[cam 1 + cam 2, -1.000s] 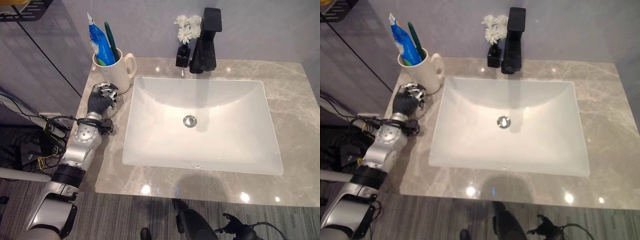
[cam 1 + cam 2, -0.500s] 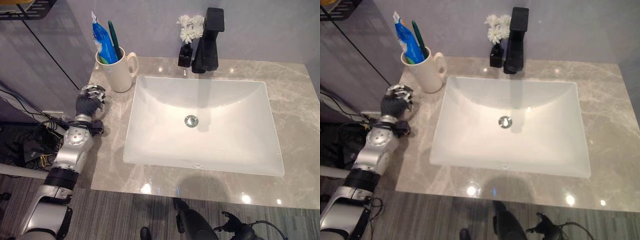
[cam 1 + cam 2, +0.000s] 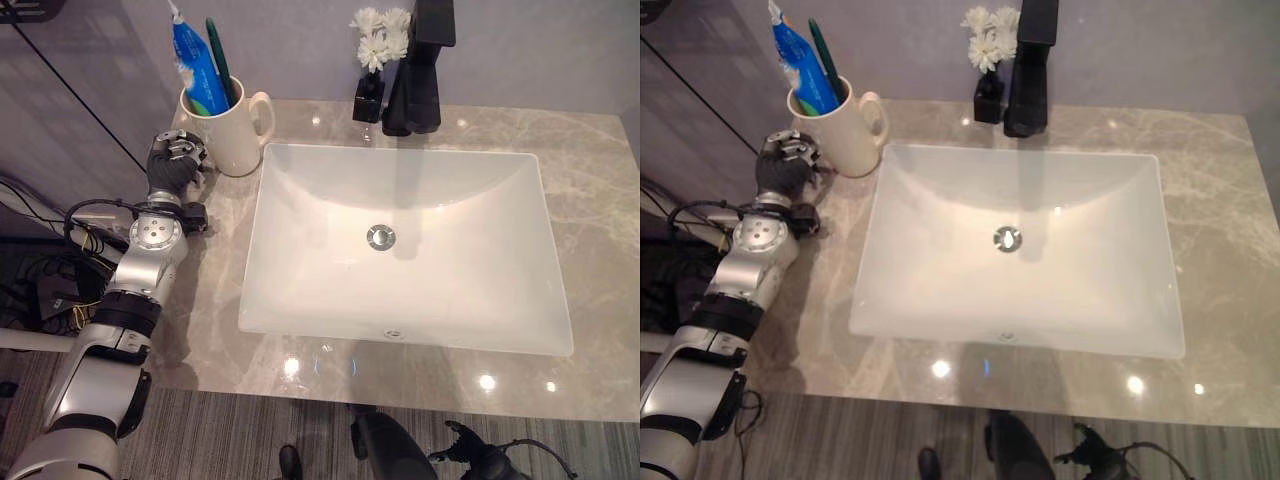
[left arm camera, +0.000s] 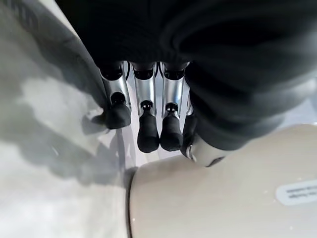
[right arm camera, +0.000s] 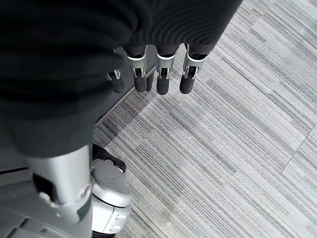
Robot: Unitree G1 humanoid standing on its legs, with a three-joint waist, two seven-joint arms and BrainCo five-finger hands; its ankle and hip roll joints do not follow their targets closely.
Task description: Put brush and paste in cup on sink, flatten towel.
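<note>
A: The cream ceramic cup with a side handle (image 3: 226, 130) is standing at the back left corner of the grey marble counter (image 3: 590, 180), holding the blue toothpaste tube (image 3: 193, 70) and the dark green toothbrush (image 3: 218, 72) upright.

B: What is the left hand (image 3: 172, 165) doing?

A: It is hovering just beside the cup wall on the side away from the handle, fingers (image 4: 148, 134) relaxed and gripping nothing. The right hand (image 5: 158, 74) is hanging over the grey striped carpet (image 5: 237, 148), fingers loosely straight.

B: How would the cup handle?

A: I judge it stiff, glazed, breakable and top-heavy with tall contents. Wrapping low around the body, or using the handle, looks safest.

B: Room to move?

A: The cup is sitting near the counter's left edge, the white rectangular basin (image 3: 400, 240) just beside it. The black faucet (image 3: 420, 70) and small black vase of white flowers (image 3: 372, 60) are standing side by side. I am seeing no towel.
</note>
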